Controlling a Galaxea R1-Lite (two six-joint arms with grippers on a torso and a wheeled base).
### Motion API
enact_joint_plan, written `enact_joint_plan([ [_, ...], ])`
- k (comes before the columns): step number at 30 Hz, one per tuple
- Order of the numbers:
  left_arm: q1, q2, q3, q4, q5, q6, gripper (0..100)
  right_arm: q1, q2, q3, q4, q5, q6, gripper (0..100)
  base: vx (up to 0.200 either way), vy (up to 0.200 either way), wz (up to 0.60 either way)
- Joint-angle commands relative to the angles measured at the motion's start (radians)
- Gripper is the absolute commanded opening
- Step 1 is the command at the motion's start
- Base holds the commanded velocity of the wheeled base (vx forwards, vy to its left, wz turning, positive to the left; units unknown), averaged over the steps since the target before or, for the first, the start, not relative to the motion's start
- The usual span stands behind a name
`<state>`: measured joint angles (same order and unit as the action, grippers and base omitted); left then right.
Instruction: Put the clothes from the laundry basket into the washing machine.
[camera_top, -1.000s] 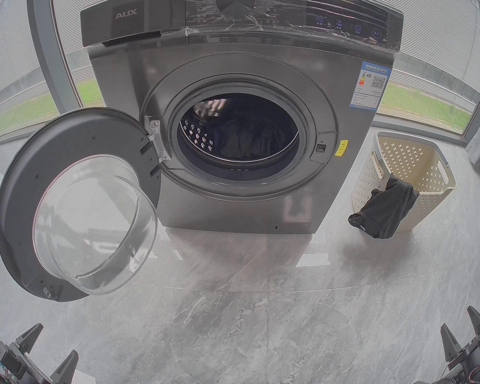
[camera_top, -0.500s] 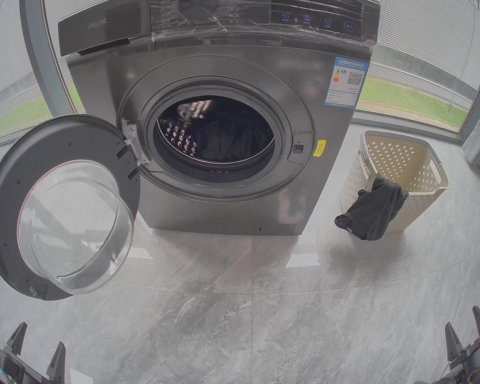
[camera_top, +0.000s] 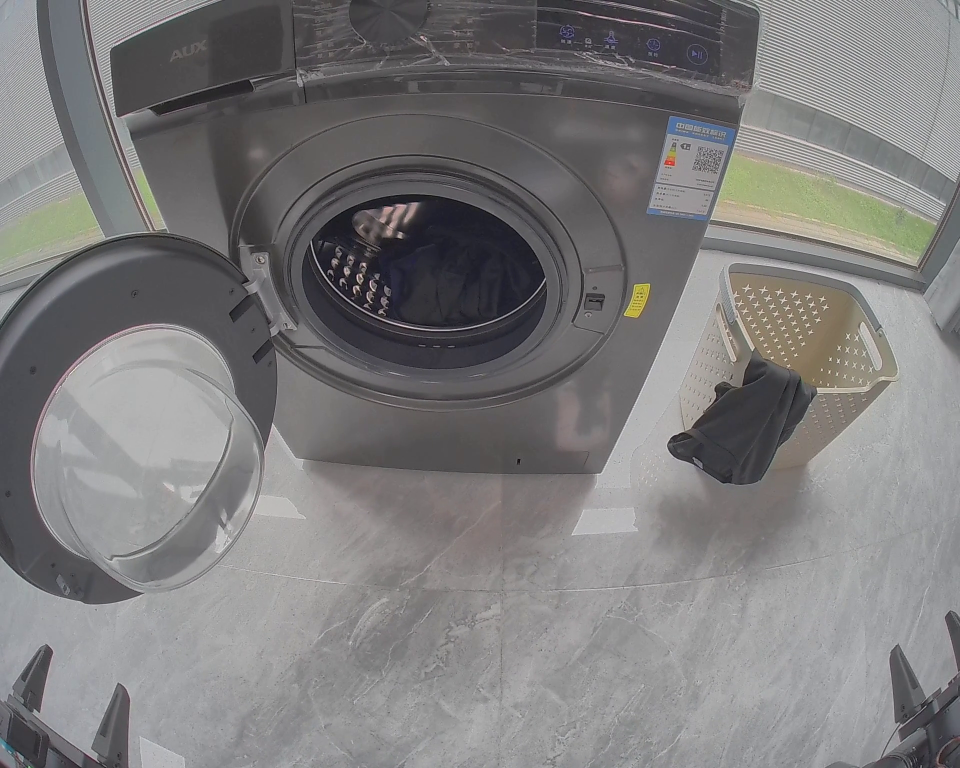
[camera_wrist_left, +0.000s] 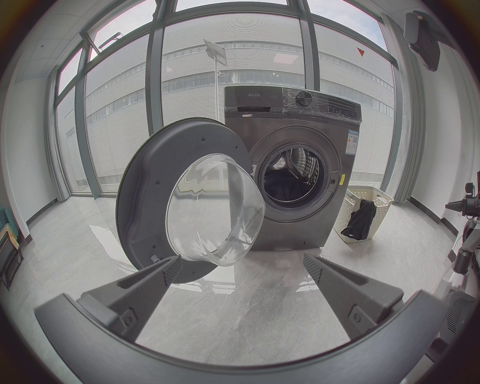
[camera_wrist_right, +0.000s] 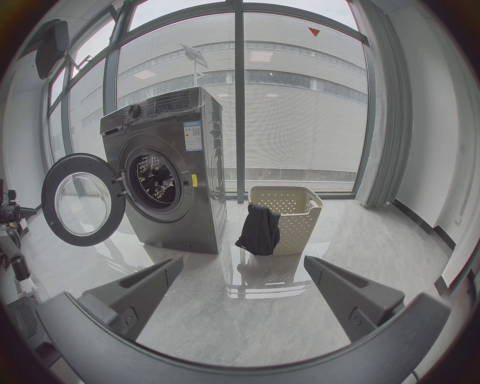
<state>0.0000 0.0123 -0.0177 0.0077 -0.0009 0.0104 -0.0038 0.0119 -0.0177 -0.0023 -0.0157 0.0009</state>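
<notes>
Setting: A grey front-loading washing machine (camera_top: 420, 130) stands on a pale marbled floor (camera_top: 500, 620) before tall windows, seen from in front and above.
Door: The round door (camera_top: 130, 420) is swung fully out on its hinge to the robot's left, its glass bowl facing outward. This leaves the drum mouth open for loading.
Drum: Dark cloth (camera_top: 460, 280) lies low inside the drum. It sits in shadow, so it is hard to tell whether it is one piece or several.
Laundry basket: A cream perforated laundry basket (camera_top: 820, 340) stands upright on the floor near the machine's right front corner.
Garment: A black garment (camera_top: 745, 430) hangs over the basket's near rim, with most of it draped down the outer wall toward the floor. That leaves loose folds exposed on the side facing the robot.
Left gripper: The left gripper (camera_top: 80, 672) sits low at the near left, fingers spread wide and holding nothing. It points toward the door and machine.
Right gripper: The right gripper (camera_top: 925, 640) sits low at the near right, also spread and empty. It faces the basket but is well apart from it.
Stage: The draped garment looks like the last piece to move. The right arm seems better placed, since the basket is on its side, though the robot must first come closer.
Risk: A nudge could slide the cloth off the rim, or shift the light basket.
</notes>
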Motion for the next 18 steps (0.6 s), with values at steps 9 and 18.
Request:
enact_joint_plan([
  [9,0.000,-0.006,0.016,0.000,0.001,0.000,100,-0.001,-0.009,0.018,-0.001,0.000,0.001,100,0.000,-0.200,0.00],
  [18,0.000,-0.006,0.016,0.000,0.004,-0.004,100,-0.001,-0.009,0.018,-0.001,0.000,-0.001,100,0.000,-0.200,0.00],
])
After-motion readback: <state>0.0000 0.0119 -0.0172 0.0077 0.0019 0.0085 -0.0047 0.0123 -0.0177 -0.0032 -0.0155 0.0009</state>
